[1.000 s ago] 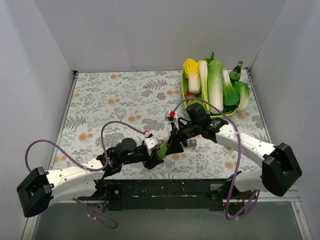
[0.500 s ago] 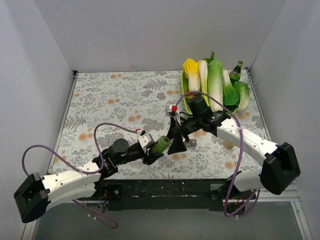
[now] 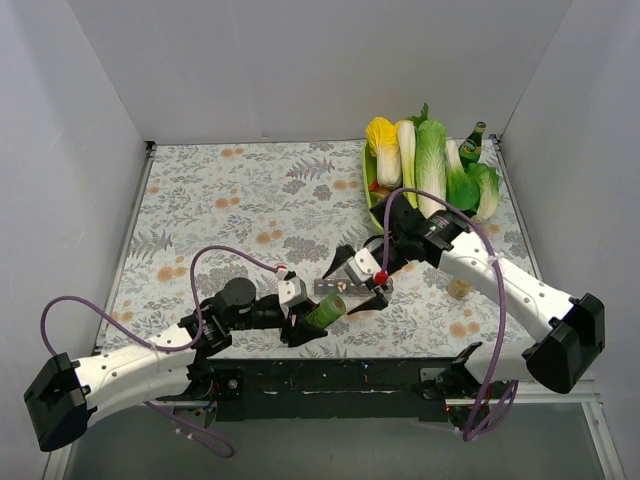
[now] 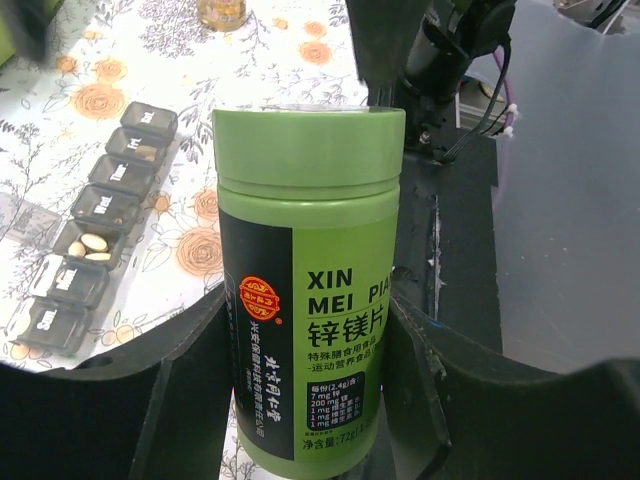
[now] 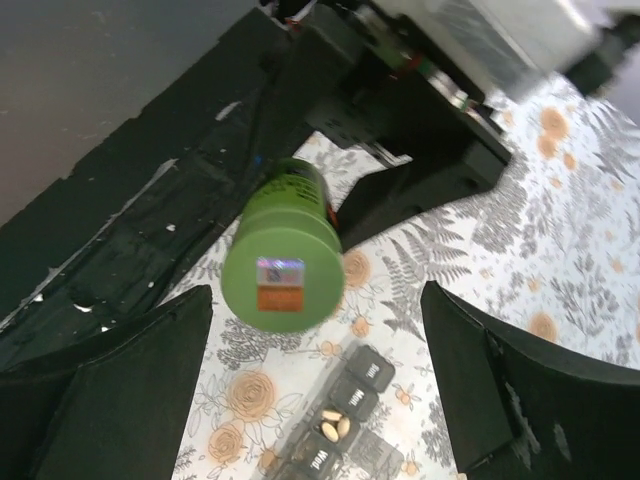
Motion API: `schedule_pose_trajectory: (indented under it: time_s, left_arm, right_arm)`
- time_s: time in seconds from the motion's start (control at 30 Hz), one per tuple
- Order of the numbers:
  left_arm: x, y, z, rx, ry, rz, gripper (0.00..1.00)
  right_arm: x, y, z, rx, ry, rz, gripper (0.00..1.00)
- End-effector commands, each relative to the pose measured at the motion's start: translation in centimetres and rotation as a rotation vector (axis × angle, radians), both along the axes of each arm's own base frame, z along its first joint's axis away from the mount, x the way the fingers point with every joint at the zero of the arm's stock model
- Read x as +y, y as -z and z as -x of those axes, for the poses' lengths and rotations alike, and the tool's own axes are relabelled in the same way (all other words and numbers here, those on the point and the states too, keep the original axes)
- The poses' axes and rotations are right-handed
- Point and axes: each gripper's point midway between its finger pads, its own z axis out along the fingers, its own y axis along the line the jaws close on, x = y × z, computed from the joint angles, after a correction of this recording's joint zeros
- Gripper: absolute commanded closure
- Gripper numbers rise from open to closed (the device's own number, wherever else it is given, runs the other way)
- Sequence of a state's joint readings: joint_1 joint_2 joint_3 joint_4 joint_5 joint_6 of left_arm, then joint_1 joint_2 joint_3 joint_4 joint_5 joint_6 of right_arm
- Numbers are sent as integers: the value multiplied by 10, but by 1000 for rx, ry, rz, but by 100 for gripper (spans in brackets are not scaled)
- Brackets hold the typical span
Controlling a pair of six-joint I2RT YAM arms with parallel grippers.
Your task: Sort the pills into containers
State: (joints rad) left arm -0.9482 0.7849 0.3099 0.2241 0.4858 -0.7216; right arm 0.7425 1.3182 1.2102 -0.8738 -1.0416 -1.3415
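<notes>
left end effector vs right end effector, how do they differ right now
The left end effector is shut on the green bottle; the right end effector is wide open and holds nothing. The left end effector stops short of the pill strip, while the right end effector hangs over it. Shared: both have black fingers, and they face each other with the bottle's cap pointing toward the right one.

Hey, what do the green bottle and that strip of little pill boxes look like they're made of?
The bottle is probably plastic: matte green, soft highlights, a moulded step under the cap. Its black label looks like glossy printed film. The pill boxes look like smoky, translucent plastic, since pale pills show in one, though that lid may simply be open.
</notes>
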Motion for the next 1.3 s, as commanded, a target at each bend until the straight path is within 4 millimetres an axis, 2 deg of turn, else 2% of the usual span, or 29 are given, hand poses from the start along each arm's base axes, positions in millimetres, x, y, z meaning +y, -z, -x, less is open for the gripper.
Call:
schedule_pose_trajectory:
  time_s: [0.0,0.07,0.17,0.2,0.3,0.4,0.47,0.5,0.53,0.63,0.67,0.77,0.8,0.87,0.9,0.93,1.0,1.03,1.07,1.17,1.27]
  left_arm:
    - [-9,-33,3,-30,48,67,100]
    - [-9,-34,3,-37,50,69,100]
    - [-10,-34,3,-39,51,73,100]
    - [-10,-34,3,-38,51,73,100]
    - [-11,-36,3,-39,52,81,100]
    - [-11,-39,1,-42,42,95,100]
    - [-10,-45,-1,-56,27,114,100]
    - [-10,-44,-2,-57,18,113,100]
    - [-9,-46,-7,-64,-6,115,100]
    - [-7,-46,-21,-85,-80,101,100]
    - [-5,-44,-32,-96,-138,88,100]
    - [-3,-47,-47,-126,-208,76,100]
    - [-5,-45,-48,-123,-210,71,100]
    - [-8,-48,-48,-130,-199,77,100]
    - [-8,-47,-48,-125,-199,77,96]
    - [-9,-48,-48,-117,-199,84,83]
    - [-8,-45,-46,-108,-197,82,68]
    - [-7,-46,-45,-105,-196,88,51]
    - [-6,-44,-44,-101,-198,86,43]
    - [-3,-47,-42,-96,-205,99,22]
    - [0,-47,-41,-90,-210,96,11]
  right_arm:
    - [-1,2,25,-43,-99,5,9]
    - [-2,10,31,-47,-109,35,11]
    - [0,19,31,-37,-77,72,18]
    - [3,17,26,-23,-43,74,26]
    - [6,21,21,-26,-8,90,39]
    - [8,25,15,-20,42,111,45]
    - [11,25,10,15,98,122,55]
    - [11,27,10,46,125,136,63]
    - [11,27,10,70,144,142,66]
    - [13,28,12,236,256,195,74]
    - [14,28,15,359,324,238,77]
    - [10,35,24,586,389,311,83]
    - [11,31,24,677,426,321,84]
    - [9,32,28,733,425,327,85]
    - [9,32,25,730,430,320,86]
    - [8,32,22,713,441,312,86]
    - [5,30,11,670,456,281,87]
    - [4,27,9,660,453,272,88]
    - [3,25,6,646,456,262,88]
    - [-6,26,2,591,456,250,90]
    - [-15,31,1,537,465,254,91]
